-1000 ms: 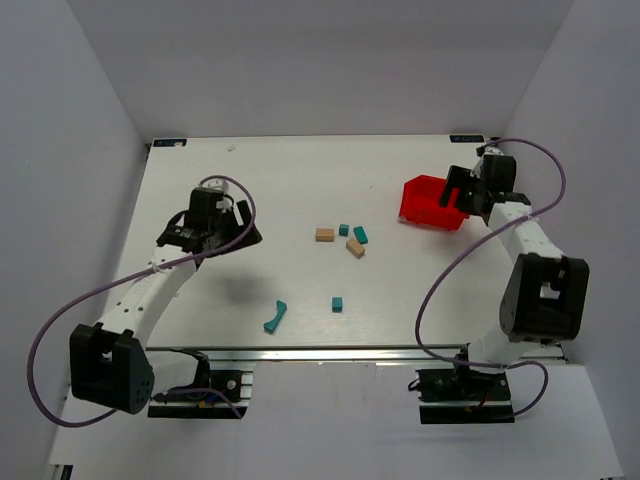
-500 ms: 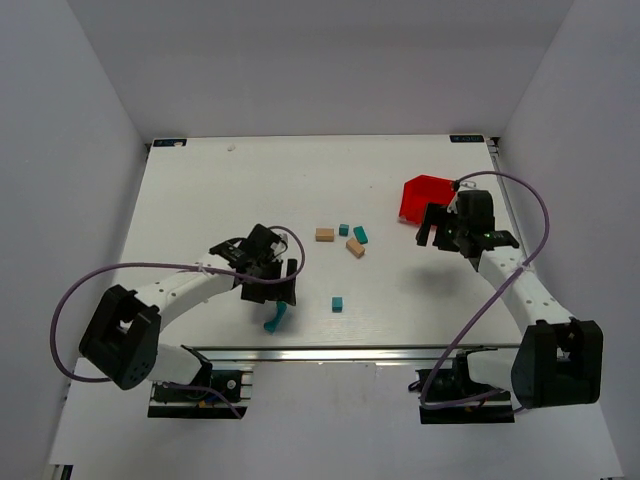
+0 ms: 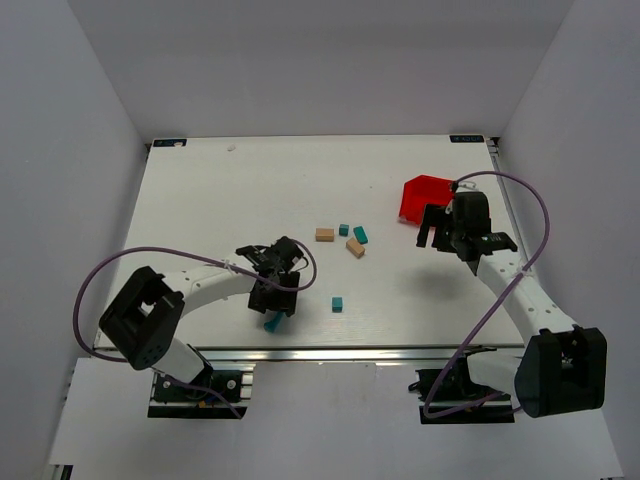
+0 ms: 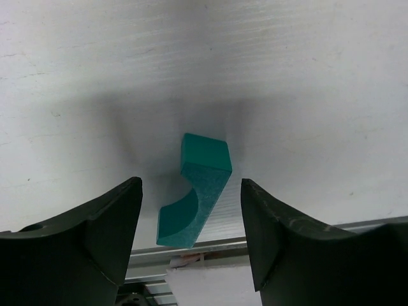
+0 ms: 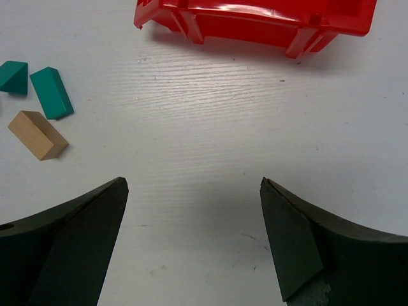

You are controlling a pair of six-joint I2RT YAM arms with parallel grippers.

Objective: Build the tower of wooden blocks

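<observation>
Since the last look, my left arm swung from left of centre on the white table (image 3: 200,190) down towards its near edge. My right arm came round to the near side of the red plastic bin (image 3: 424,198).

Left gripper (image 3: 276,298) hung low over the teal-painted wooden arch block (image 4: 203,167). The jaws stood apart, one on each side of the block, with a gap showing on both sides and nothing held. I judged this a straddle set up to pinch the arch across its narrow width.

Right gripper (image 5: 192,185) was spread wide and empty over bare table, likely waiting its turn.

No tower stood yet. Mid-table lay a tan bare-wood rectangular block (image 3: 324,234), a small teal cube (image 3: 343,230), a teal wedge-like block (image 3: 360,235) and a second tan block (image 3: 355,249). They were close together but unstacked. Another teal cube (image 3: 337,303) sat alone, nearer me.
</observation>
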